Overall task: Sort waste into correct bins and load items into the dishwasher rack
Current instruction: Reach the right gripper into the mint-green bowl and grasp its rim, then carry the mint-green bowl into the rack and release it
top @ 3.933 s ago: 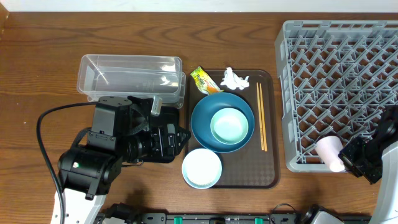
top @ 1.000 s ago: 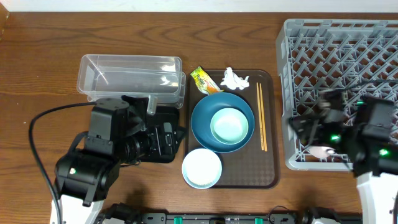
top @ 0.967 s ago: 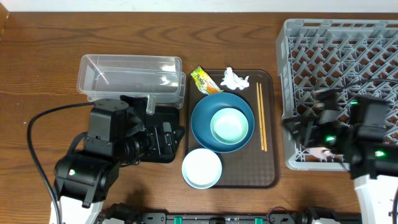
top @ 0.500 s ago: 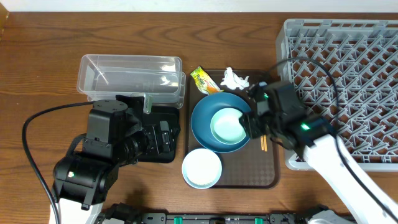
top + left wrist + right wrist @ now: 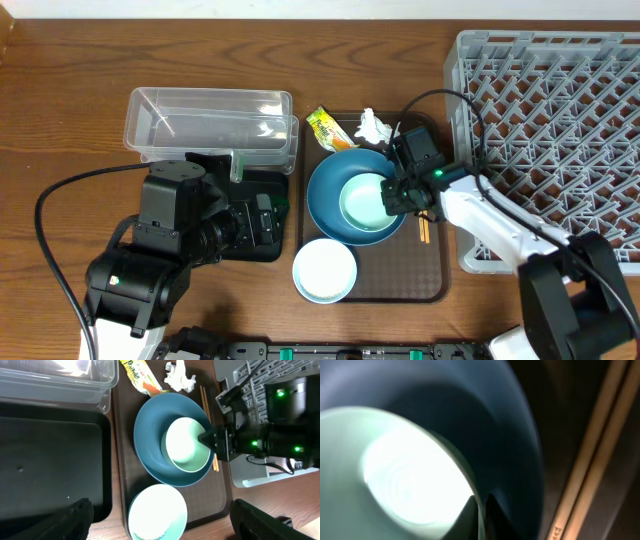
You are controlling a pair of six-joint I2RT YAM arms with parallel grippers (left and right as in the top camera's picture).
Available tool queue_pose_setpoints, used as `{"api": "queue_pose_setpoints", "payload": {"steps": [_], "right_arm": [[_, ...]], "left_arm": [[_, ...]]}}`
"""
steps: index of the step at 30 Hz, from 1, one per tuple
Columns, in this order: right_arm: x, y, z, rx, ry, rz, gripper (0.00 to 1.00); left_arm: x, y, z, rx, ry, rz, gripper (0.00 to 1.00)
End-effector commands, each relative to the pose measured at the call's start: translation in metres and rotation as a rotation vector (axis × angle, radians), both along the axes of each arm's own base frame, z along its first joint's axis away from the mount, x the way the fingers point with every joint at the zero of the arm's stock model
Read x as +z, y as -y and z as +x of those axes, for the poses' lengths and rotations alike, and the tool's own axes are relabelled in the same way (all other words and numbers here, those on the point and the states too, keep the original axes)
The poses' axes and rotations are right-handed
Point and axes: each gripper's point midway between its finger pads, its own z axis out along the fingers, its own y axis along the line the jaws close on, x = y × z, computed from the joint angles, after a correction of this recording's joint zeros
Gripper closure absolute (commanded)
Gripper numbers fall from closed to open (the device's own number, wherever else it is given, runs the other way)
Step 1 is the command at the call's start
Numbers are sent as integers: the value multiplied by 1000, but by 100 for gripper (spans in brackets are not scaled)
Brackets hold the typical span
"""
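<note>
1. Grip is the first doubt. The right gripper point(image 5: 398, 192) is set at the right-hand rim of the mint bowl point(image 5: 365, 200), and a dark fingertip point(image 5: 481, 510) is seen right at the rim edge. The jaws are pressed onto the rim. The left gripper point(image 5: 268, 222) is held with fingers apart over the black tray point(image 5: 50, 460), and nothing is held in it.
2. The mint bowl is nested in the blue dish point(image 5: 325, 195) on the brown tray point(image 5: 432, 280). If a lift is begun with only a thin bite on the rim, the bowl can be tipped out of the jaws and dropped back onto the dish.
3. The dish can be rocked or dragged if a finger is wedged between bowl and dish wall. The white bowl point(image 5: 324, 270), just beside the dish, can then be knocked.
4. The chopsticks point(image 5: 421, 190) are partly covered by the gripper in the overhead view. They can be rolled or swept off the tray as the wrist is raised.
5. The rack point(image 5: 560, 120) is set just beside the tray. Its near wall can be struck by the bowl if the bowl is carried across too low.
6. The tissue point(image 5: 375, 127) and wrapper point(image 5: 325, 128) lie at the tray's far edge, near the arm's cable, and can be brushed aside by it.
</note>
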Motion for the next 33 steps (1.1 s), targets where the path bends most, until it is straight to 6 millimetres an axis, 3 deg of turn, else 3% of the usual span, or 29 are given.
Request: {"api": "queue_pose_setpoints", "payload": {"steps": [1,5,8,12,15,17,20,23,29,33], "right_arm": [[11,-9,2,5,15,35,99],[53,-2,12,-20,113,58,99],[98,28,20,-106,237,-18,99],[169,116,23,-414,485,-268,99],[226,189,8,-708,685,-440,99],[252,228,-8,-881,767,-513,99],[264,263,-17,-1019,800,-560,99],[261,292,-14,-1119,791,-598,99],[227,341,-8,-1192,659,-812,99],[205,356,9,-1142,585,-981,99]], "left_arm": [[11,-1,2,-1,33,4,11],[11,-1,2,-1,34,4,11],[11,-1,2,-1,33,4,11],[11,-1,2,-1,33,4,11],[11,-1,2,-1,33,4,11],[11,-1,2,-1,33,4,11],[11,-1,2,-1,34,4,11],[11,-1,2,-1,33,4,11],[11,-1,2,-1,33,4,11],[11,-1,2,-1,33,4,11]]}}
